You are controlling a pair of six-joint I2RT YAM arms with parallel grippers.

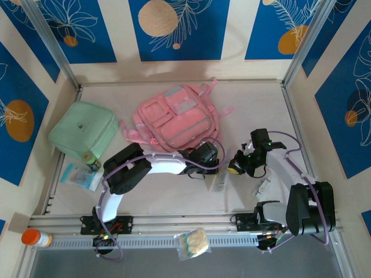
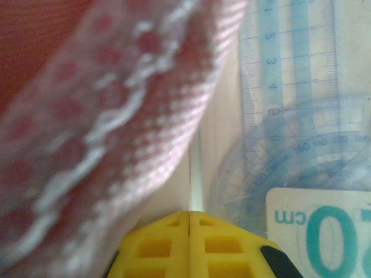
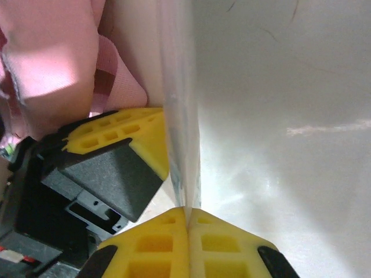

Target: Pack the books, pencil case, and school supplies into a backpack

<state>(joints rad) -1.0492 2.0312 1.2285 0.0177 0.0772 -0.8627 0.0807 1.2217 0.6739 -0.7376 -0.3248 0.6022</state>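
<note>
Right wrist shows our right gripper (image 3: 186,209) closed on the edge of the ruler packet (image 3: 181,116); our left gripper (image 2: 190,214) pinches it too, likely steadying the floppy sleeve, centre of the top view, just below the backpack (image 1: 177,119).

Blurred backpack (image 2: 98,127) fabric close up; packet (image 2: 295,150) edge-cropped.

Pink backpack (image 1: 177,119) lying flat, clear ruler packet (image 1: 219,181) beside it
</note>
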